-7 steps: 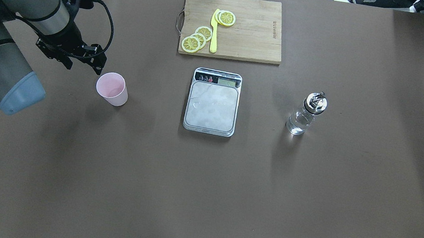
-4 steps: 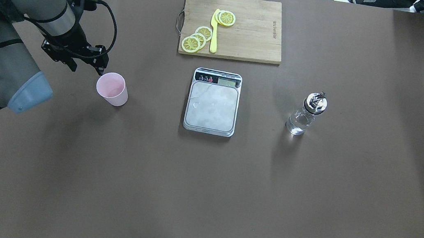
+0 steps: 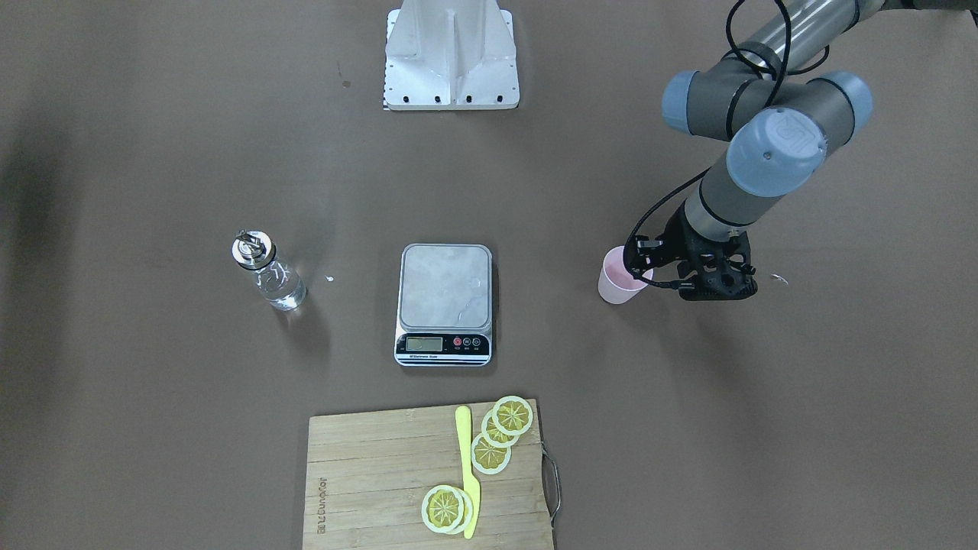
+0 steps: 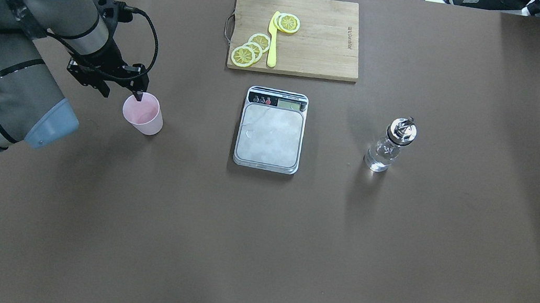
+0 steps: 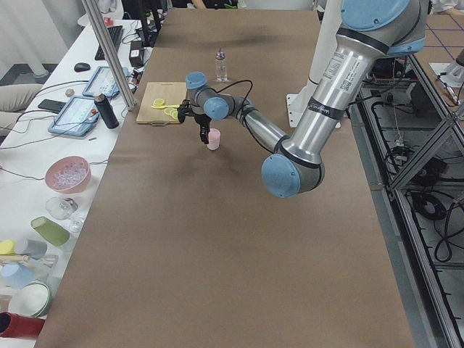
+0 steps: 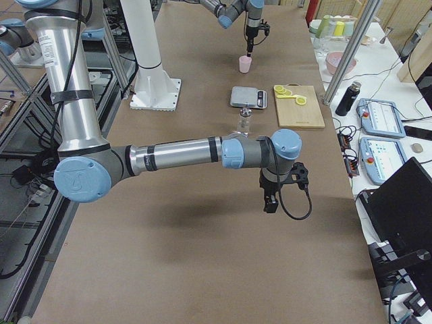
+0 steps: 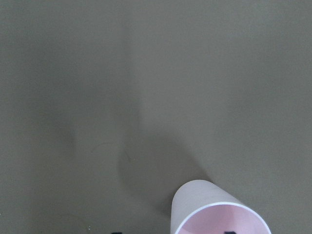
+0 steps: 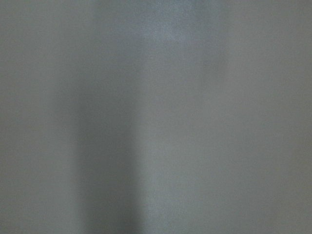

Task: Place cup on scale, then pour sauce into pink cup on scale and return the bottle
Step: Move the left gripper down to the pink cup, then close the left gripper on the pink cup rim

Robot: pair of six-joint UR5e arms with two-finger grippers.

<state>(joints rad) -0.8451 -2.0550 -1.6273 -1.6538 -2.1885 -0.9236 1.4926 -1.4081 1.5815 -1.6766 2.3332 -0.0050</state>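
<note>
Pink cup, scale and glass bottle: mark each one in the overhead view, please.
Pink cup (image 4: 144, 115): overhead exterior view, on its inner wall below the rim.
Scale (image 4: 270, 135): overhead exterior view, middle of the silver platform.
Glass bottle (image 4: 380, 156): overhead exterior view, on the clear body under the metal cap.

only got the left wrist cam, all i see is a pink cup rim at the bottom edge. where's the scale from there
Observer: In the overhead view the scale lies to the cup's right, apart from it, its platform bare.
Operator: and the bottle
Observer: The bottle stands upright beyond the scale, on the side away from the cup.
Operator: are the left fingers on the cup yet
Observer: The left gripper is open; one finger hangs over the cup's mouth, the other outside its rim.
</note>
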